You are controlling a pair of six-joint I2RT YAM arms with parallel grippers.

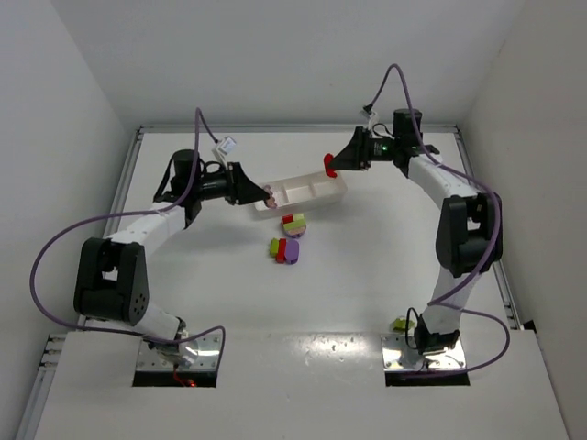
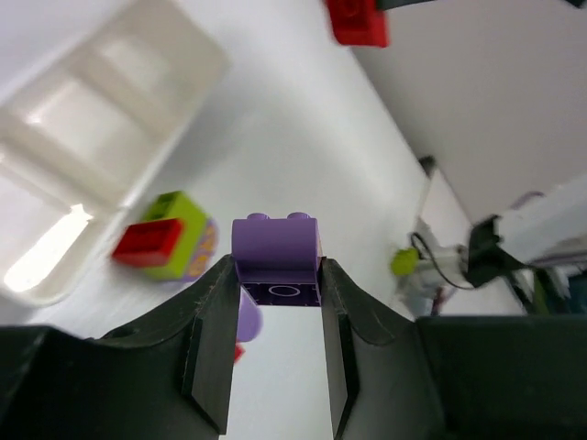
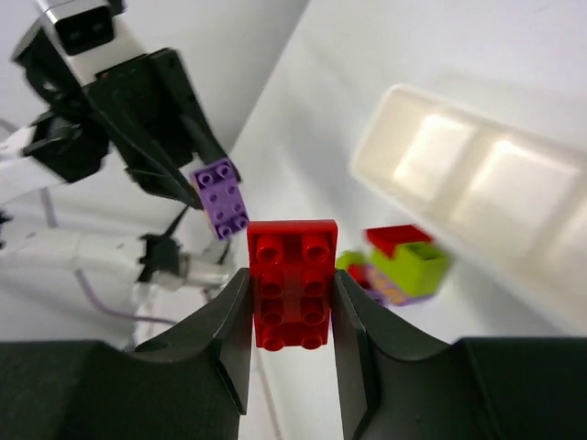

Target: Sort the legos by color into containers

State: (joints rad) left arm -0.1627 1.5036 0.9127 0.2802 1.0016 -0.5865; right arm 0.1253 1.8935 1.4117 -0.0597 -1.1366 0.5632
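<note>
Blurred tray (image 3: 371,163) runs off the right edge — compartments unclear.

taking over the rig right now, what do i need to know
Left gripper: shut on a purple brick, held above the table by the left end of the tray.
Right gripper: shut on a red brick, by the tray's right end.
Done: nothing sorted; all three compartments look empty.
To do: place both held bricks, then sort the loose legos lying on the table in front of the tray.
</note>
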